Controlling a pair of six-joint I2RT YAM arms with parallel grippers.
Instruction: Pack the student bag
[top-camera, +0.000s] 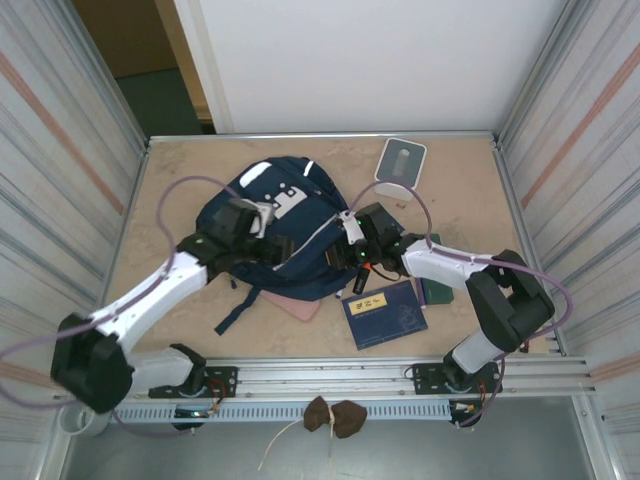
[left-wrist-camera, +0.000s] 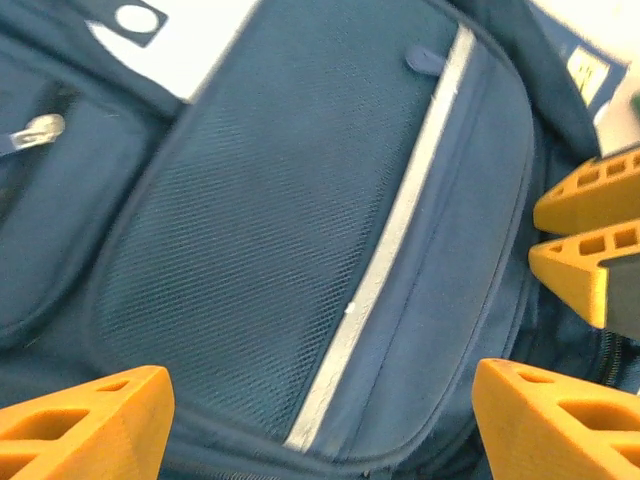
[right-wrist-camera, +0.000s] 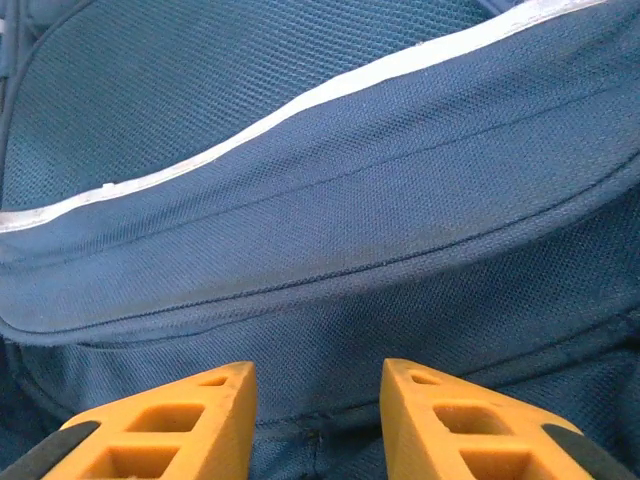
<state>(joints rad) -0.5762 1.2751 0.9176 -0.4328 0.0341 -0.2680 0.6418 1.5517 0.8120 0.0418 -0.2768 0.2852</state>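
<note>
Currently the student bag (top-camera: 275, 230) lies flat in the middle of the counter (top-camera: 180, 170), front panel up, with both arms bent over it from the lower corners of the overhead frame. Around it, a small white-grey box (top-camera: 400, 162) sits apart toward the upper right, a blue book (top-camera: 385, 313) lies just beside the bag's lower right edge, a pink flat thing (top-camera: 300, 305) pokes out from under its lower edge, and a dark strap (top-camera: 235, 312) trails to the lower left. The arms' wrists cover much of the bag from above. Close up, the left wrist view shows what the overhead one cannot: the left pincer (left-wrist-camera: 322, 385) is spread wide over the mesh pocket, holding nothing, with the reflective stripe (left-wrist-camera: 390, 250) running diagonally between its fingers and a metal zipper pull (left-wrist-camera: 35, 130) at the left edge. At the right edge of that view the other arm's orange fingers (left-wrist-camera: 585, 200) touch the bag's side. The right wrist view shows the right pincer (right-wrist-camera: 318, 372) part-way apart above a seam, with flat fabric, not a fold, in the gap.
</note>
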